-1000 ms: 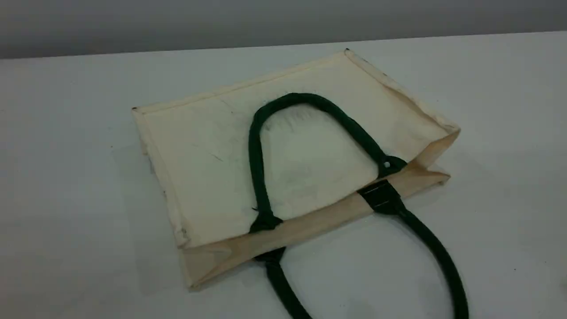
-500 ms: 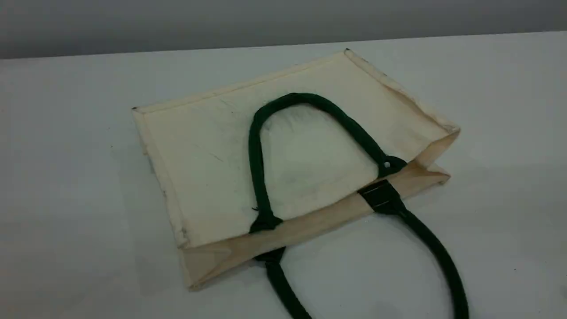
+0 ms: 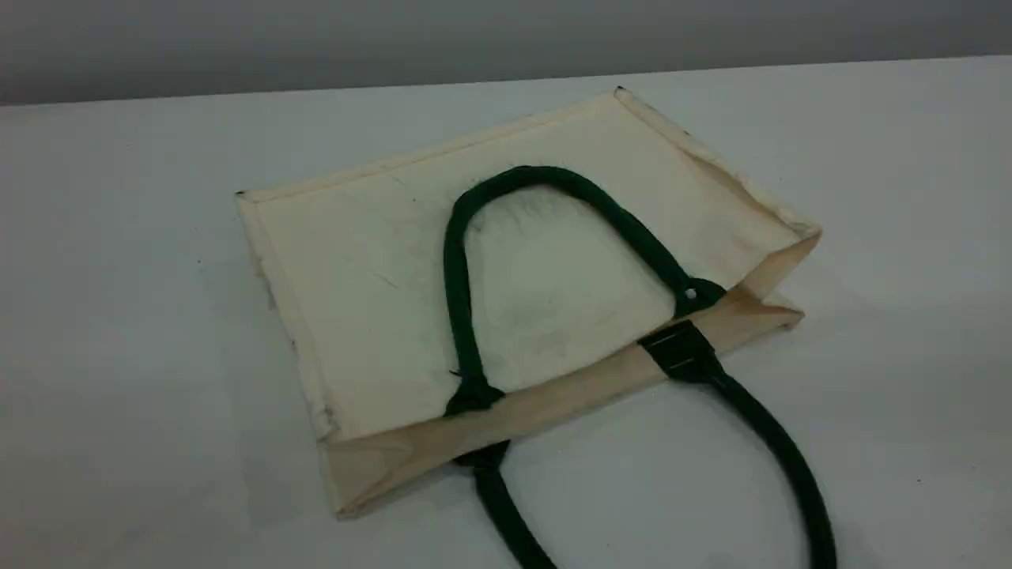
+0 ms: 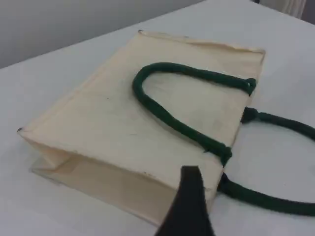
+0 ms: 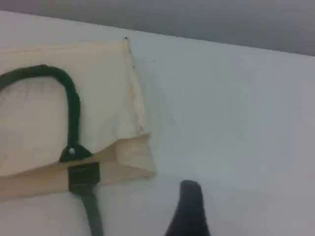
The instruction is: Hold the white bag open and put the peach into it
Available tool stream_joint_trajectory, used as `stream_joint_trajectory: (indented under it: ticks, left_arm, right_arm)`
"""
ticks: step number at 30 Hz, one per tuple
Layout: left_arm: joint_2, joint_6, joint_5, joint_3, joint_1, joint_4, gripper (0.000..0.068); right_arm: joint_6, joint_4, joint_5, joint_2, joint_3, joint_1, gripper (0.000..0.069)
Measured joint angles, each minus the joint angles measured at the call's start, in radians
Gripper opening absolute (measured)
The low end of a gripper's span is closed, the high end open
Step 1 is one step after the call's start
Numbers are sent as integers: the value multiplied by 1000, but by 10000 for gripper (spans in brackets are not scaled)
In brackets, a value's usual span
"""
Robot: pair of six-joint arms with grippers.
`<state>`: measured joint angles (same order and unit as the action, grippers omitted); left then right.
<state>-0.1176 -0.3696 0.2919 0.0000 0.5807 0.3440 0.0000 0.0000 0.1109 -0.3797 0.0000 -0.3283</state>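
The white bag [image 3: 379, 300] lies flat in the middle of the table, its mouth toward the near edge. One dark green rope handle [image 3: 453, 261] is folded back onto its top face. The other handle [image 3: 779, 450] loops out over the table past the bottom edge. The peach is out of view in every frame. No arm shows in the scene view. The left wrist view looks down on the bag [image 4: 113, 123] from its bottom corner, with one dark fingertip [image 4: 189, 196] above the bag's edge and nothing on it. The right fingertip [image 5: 189, 206] hovers over bare table, right of the bag's mouth corner [image 5: 133, 157].
The white table [image 3: 118, 356] stretches around the bag on all sides. Its far edge [image 3: 316, 88] meets a grey wall.
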Motion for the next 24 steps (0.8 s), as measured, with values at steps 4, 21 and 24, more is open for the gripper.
stream_joint_trajectory:
  ticks: [4, 21, 24]
  left_arm:
    - [0, 0, 0, 0, 0, 0, 573]
    - [0, 0, -1, 0, 0, 0, 573]
    - [0, 0, -2, 0, 0, 0, 573]
  right_arm:
    - [0, 0, 7, 17, 0, 8, 526]
    - [0, 84, 188, 382, 0, 252, 472]
    - [0, 86, 190, 382, 0, 280, 461]
